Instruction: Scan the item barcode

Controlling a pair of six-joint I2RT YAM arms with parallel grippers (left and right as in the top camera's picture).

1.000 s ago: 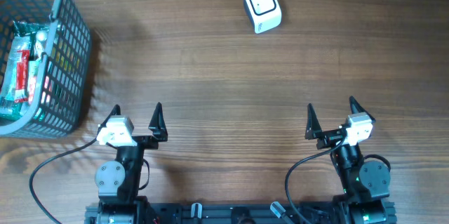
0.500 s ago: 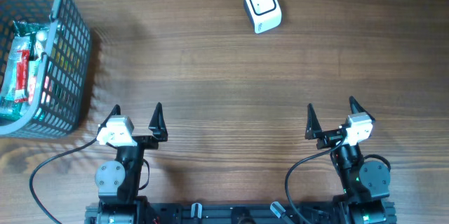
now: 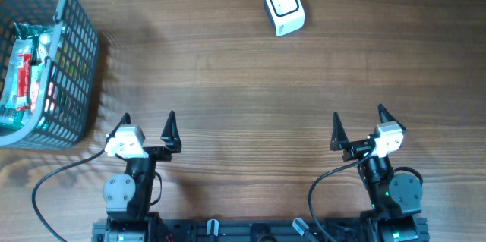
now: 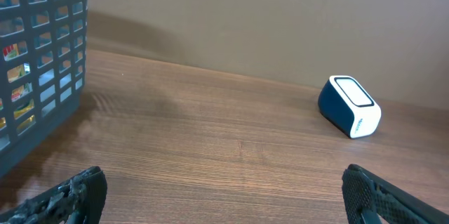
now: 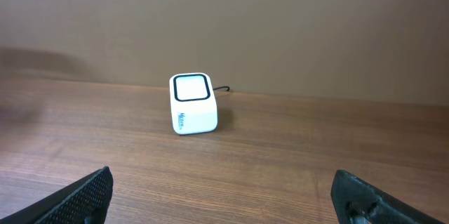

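Along the bottom edge of the overhead frame, I am watching both arms sitting side by side at their bases. The left gripper [image 3: 148, 117], at lower left, is holding its two dark fingers spread wide with nothing between them. The right gripper [image 3: 358, 113], at lower right, is gaping just as wide and is also empty. Both are pointing up the frame over the bare wooden table [image 3: 228, 83], well apart from everything else.

In the upper left corner a grey mesh basket [image 3: 76, 60] is sitting partly out of frame. The item [image 3: 21, 67], a red, white and green packet, is lying inside it among other packaging, toward the left edge. I am not making out any barcode on it.

The white barcode scanner [image 3: 284, 7] is resting at upper centre, a little right of the middle and turned at an angle. It is lying well apart from the basket and from both grippers.

In the left wrist view the scanner is showing at right of centre, with the basket wall filling the left edge. In the right wrist view it is sitting just left of centre, its dark-ringed face pointing upward and a thin dark cable [image 5: 223, 89] trailing from its right side.
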